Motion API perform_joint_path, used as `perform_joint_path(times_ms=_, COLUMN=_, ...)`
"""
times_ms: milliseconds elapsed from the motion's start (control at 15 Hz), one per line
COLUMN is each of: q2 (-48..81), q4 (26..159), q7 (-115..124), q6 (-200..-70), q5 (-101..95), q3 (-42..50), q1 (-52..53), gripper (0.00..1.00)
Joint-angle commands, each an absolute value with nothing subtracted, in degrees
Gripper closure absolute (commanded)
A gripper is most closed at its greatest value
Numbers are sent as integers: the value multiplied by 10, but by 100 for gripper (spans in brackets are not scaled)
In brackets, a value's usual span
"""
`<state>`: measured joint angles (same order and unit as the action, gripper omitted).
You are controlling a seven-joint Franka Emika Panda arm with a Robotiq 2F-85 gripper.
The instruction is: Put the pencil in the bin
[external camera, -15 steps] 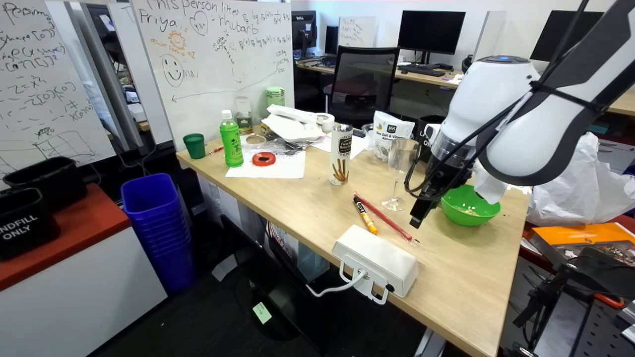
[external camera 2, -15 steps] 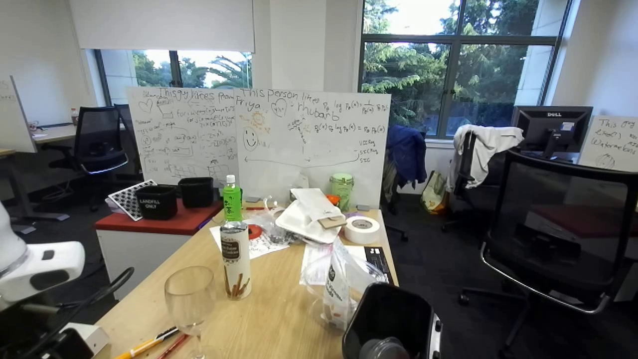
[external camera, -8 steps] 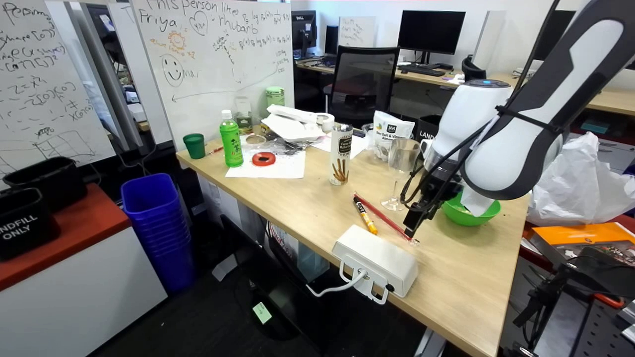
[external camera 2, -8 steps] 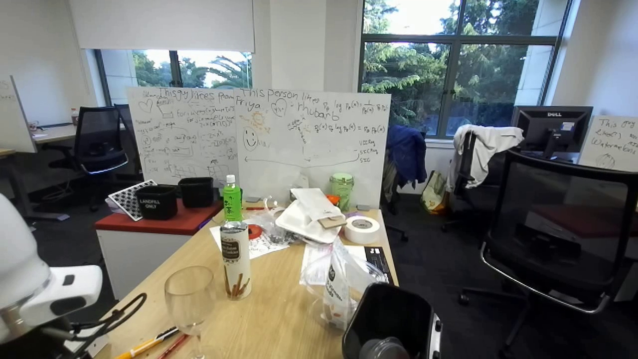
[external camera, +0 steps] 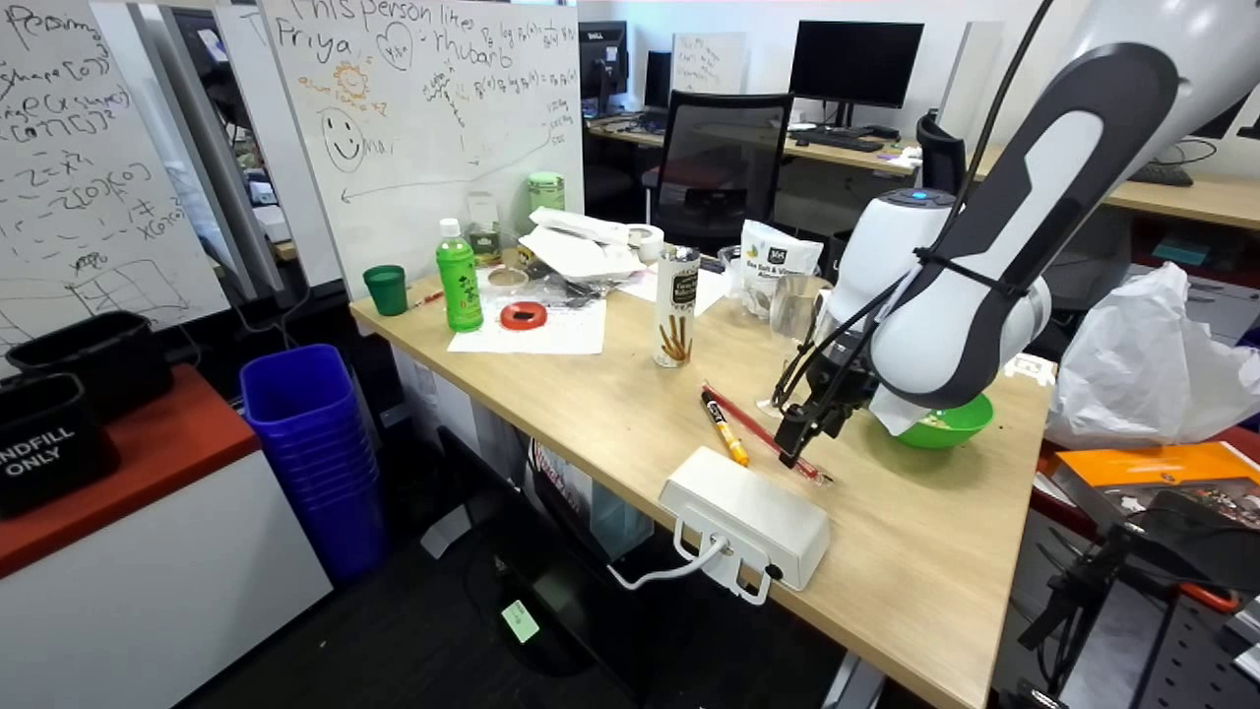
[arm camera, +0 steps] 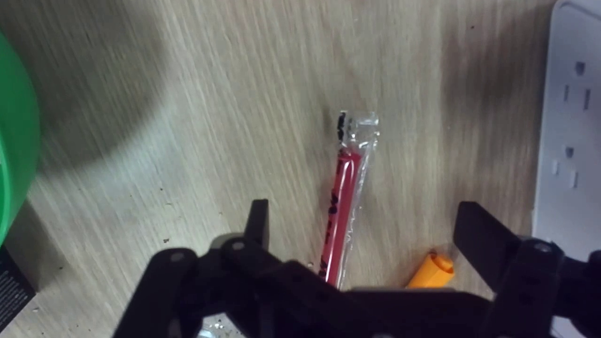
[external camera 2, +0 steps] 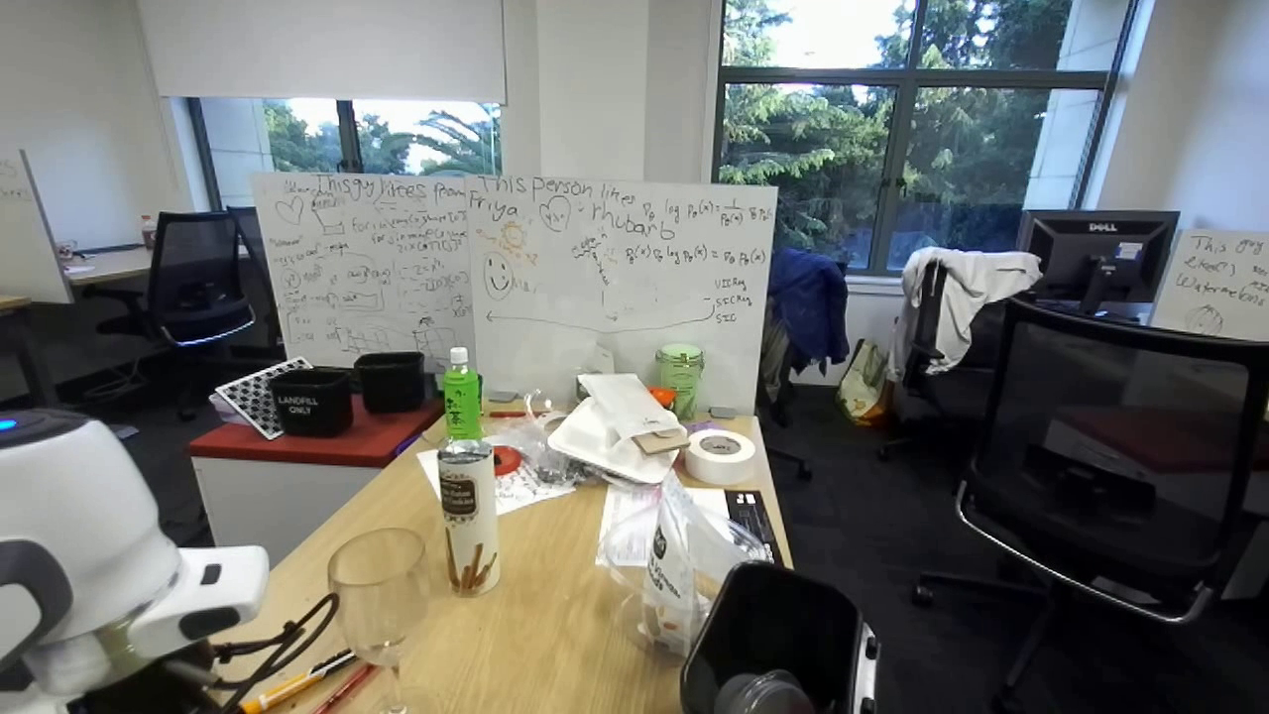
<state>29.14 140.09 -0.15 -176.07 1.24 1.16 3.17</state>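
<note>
The pincer (arm camera: 362, 203) is being held spread — between its fingers, in the wrist view, the red pencil (arm camera: 346, 188) is being seen; it is being supported by the bench (arm camera: 263, 117), near an orange marker (external camera: 729, 433) and a power strip (external camera: 748, 497).

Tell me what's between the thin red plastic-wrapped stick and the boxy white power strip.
A slim orange-black marker; its orange end shows between stick and strip in an exterior view and the wrist view, where a black end effector finger appears.
</note>
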Motion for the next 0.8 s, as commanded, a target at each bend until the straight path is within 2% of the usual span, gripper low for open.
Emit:
perform_joint_path(times_ms=0, q2=327, q4=1368, q7=18, q6=-1776, q5=7, q3=26, q1=50, gripper=0)
perform_joint_path(times_ms=200, q2=346, q4=1351, q7=24, q6=-1774, q5=6, q3=38, q1=61, gripper=0)
perform_joint_path(times_ms=400, q2=359, q4=1341, q7=24, q6=-1770, q5=4, q3=48, q1=66, gripper=23)
perform_joint_path(times_ms=533, q2=367, q4=1336, q7=23, q6=-1769, q5=4, q3=50, q1=67, gripper=26)
perform_joint_path(times_ms=667, q2=370, q4=1334, q7=23, q6=-1770, q5=4, q3=51, q1=70, gripper=54)
perform_joint_path(times_ms=733, q2=370, q4=1333, q7=23, q6=-1771, q5=4, q3=51, q1=71, gripper=59)
